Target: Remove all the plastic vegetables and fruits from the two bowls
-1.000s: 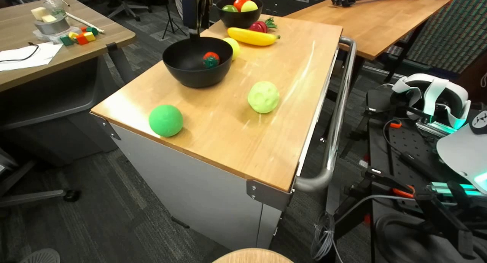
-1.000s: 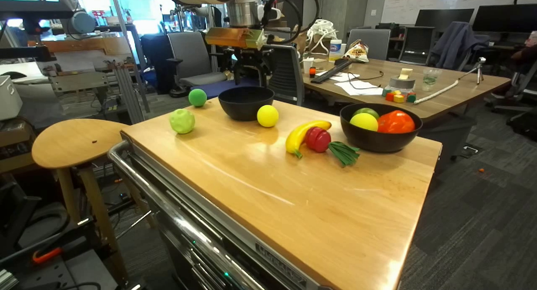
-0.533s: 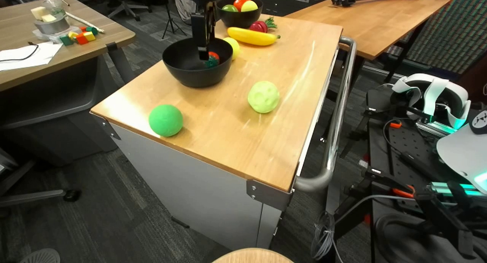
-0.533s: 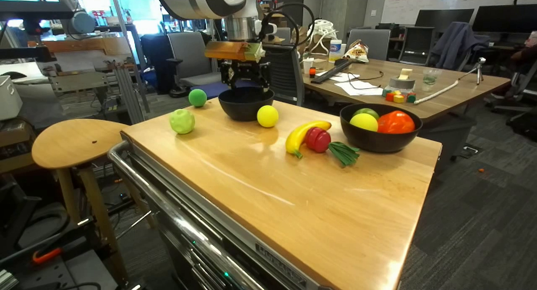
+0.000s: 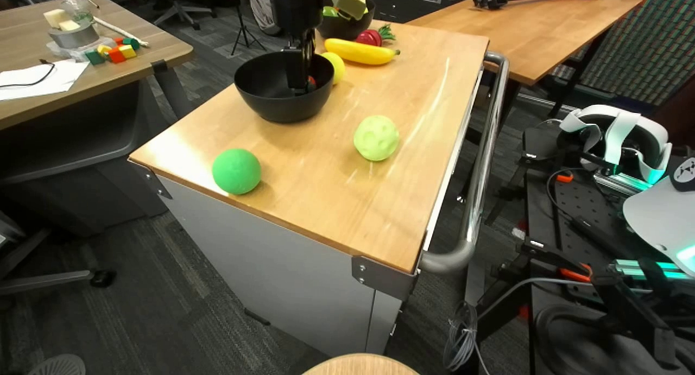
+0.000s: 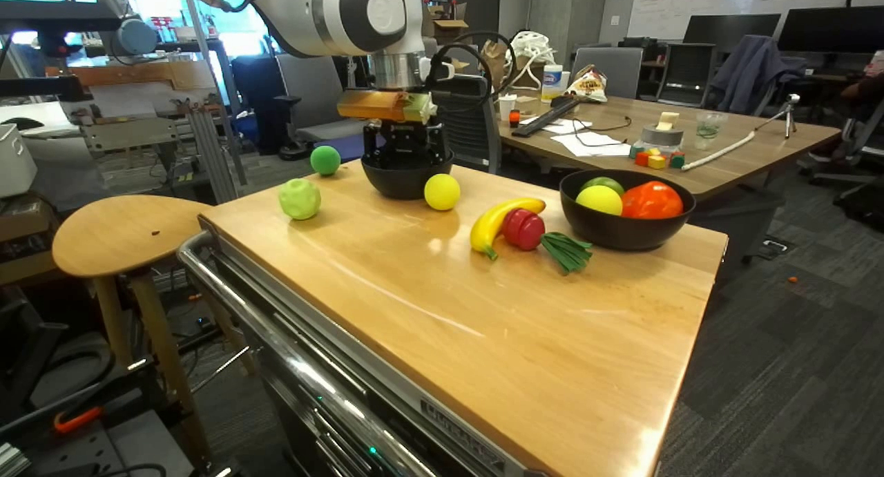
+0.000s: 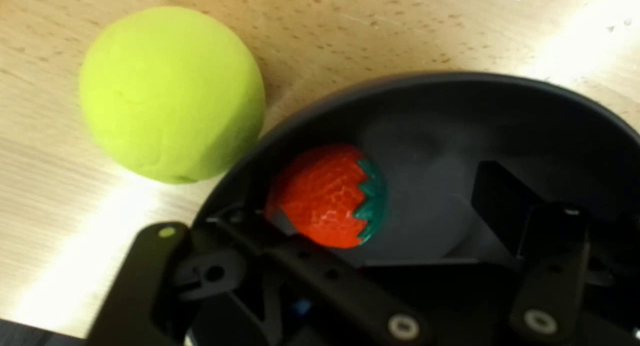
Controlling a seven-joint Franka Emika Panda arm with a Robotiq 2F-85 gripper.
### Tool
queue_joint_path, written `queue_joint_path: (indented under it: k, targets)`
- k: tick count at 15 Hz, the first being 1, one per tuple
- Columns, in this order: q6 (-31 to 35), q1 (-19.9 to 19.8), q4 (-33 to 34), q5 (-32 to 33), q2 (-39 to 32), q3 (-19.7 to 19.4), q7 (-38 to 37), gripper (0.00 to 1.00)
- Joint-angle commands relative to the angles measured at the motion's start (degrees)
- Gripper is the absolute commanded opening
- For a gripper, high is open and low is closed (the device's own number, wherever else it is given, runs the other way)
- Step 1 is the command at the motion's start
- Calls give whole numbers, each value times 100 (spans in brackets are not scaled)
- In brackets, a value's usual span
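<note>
Strawberry (image 7: 322,201) lies on its side in the near bowl (image 6: 397,187), close to the wall. Just changed: end effector (image 6: 406,154) has dropped down into that bowl, jaws spread wide, nothing held; bowl and the yellow ball (image 7: 170,95) just outside it shifted slightly, so likely a bump. Reads as setting up a grasp; fruit sits off toward one jaw, so re-centring probably needed before closing. Whether that jaw touches it, can't tell. Fruit looks glossy red, dimpled, jagged dark green cap facing the bowl's middle. Farther off on the tabletop (image 6: 428,290), banana (image 5: 361,52) and radish-like piece (image 6: 523,229) lie outside both bowls. Far bowl (image 6: 625,237) still loaded: red tomato (image 6: 652,202), second yellow ball (image 6: 599,201), green piece (image 6: 605,183) peeking out behind; even with strawberry out, those three would remain.
</note>
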State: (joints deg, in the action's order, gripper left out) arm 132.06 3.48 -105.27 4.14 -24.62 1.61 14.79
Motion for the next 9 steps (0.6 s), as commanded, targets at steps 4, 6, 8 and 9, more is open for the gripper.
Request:
queue_joint_path:
  k: [4,6,8,9]
  targets:
    - [200,-13,-95,116,73,54,-253,45]
    - [256,-30,-112,42,143,84,-277,30]
    - [343,-64,-146,-91,301,145,-299,30]
    - [374,-89,-159,-187,393,190,-291,30]
